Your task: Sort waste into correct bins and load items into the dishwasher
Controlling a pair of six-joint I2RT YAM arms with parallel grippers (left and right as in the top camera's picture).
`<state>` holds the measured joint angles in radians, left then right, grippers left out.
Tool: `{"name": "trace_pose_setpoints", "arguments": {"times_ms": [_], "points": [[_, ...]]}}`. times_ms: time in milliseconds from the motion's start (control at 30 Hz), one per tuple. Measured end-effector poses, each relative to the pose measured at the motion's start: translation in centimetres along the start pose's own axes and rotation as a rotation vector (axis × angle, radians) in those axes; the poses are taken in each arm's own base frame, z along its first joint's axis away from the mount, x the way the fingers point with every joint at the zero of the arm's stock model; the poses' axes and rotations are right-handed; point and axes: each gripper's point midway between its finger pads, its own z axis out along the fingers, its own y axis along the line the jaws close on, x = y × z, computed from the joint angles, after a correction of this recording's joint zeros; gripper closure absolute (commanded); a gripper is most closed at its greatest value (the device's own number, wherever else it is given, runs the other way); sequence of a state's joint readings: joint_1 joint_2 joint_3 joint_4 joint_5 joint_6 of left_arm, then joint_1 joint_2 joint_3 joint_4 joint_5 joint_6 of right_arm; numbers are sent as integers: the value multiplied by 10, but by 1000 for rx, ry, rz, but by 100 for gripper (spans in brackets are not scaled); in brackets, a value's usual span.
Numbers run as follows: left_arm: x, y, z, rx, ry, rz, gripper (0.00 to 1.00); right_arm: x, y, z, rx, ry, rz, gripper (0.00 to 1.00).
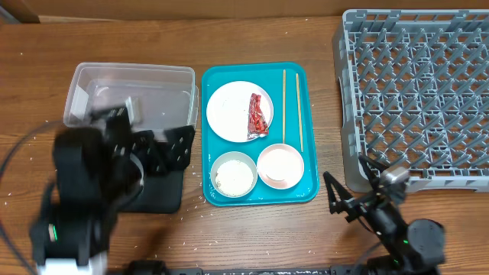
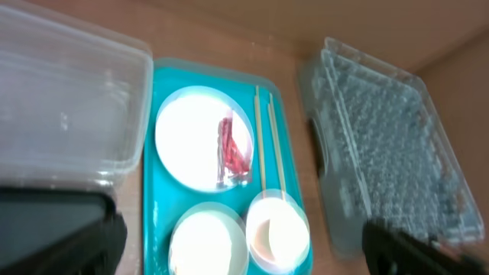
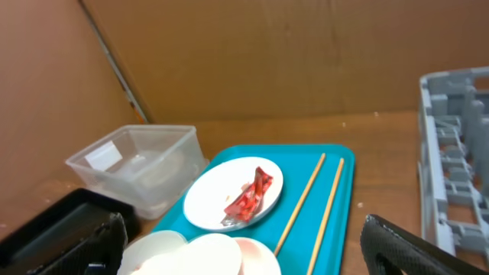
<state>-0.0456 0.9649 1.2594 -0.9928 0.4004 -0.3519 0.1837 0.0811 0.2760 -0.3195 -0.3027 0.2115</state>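
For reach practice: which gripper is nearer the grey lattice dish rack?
Right. The right gripper sits by a corner of the grey lattice dish rack; the left gripper is beyond the teal tray.

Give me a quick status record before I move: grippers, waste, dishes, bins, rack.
left gripper: open, empty, over black tray
right gripper: open, empty, by dish rack's near corner
wrapper: on plate
plate: teal tray, far end
bowl with scraps: teal tray, near end
pinkish bowl: beside it
chopsticks: two, on teal tray beside plate
clear tub: no waste seen
dish rack: nothing loaded
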Motion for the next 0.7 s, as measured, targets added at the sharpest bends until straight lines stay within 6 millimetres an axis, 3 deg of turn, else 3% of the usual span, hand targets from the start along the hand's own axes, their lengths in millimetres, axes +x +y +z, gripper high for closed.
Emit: {"name": "trace_pose_setpoints", "arguments": {"times_ms": [233,333,433,533,700], "points": [[5,-31,39,-42,348,105,0,-66,10,-20,142,170,77,0],[13,-44,59,6,433,104,0,-76,8,-16,196,286,100,0],[28,-55,79,61,525,88,0,-78,7,-6,216,403,130,0],[46,-63,96,68,604,107,5,-67,8,2,206,515,168,0],[91,-77,126,-69,693,252,6,-46,4,17,206,630,230,0]]}}
